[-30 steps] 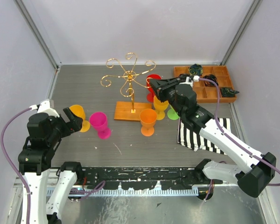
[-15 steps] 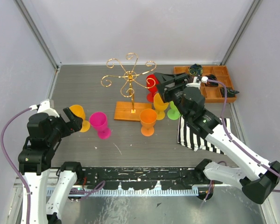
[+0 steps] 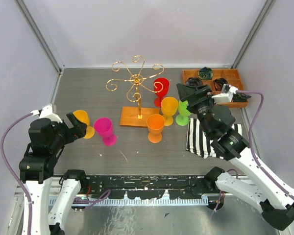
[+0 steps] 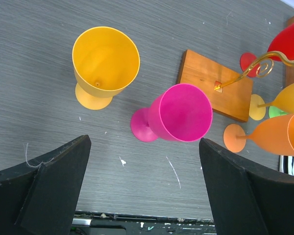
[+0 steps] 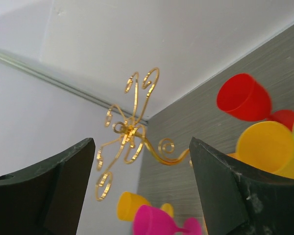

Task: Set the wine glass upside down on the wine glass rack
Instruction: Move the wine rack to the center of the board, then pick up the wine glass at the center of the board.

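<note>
Jaws of left gripper (image 4: 143, 147) and right gripper (image 5: 141, 143) are gaping, empty; rack (image 3: 134, 116) is holding nothing, so grasping the red glass (image 3: 161, 87) at its three o'clock is probably coming next

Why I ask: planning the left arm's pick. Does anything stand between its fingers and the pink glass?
Nothing visible does. The left gripper, fingers open, faces the pink glass over bare table; the yellow glass stands aside.

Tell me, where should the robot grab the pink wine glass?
Probably around the bowl of the pink wine glass, coming from the near side with the open left gripper. It stands upright, mouth up, apart from the yellow glass beside it, and gripping the bowl leaves its thin stem free for the rack.
</note>
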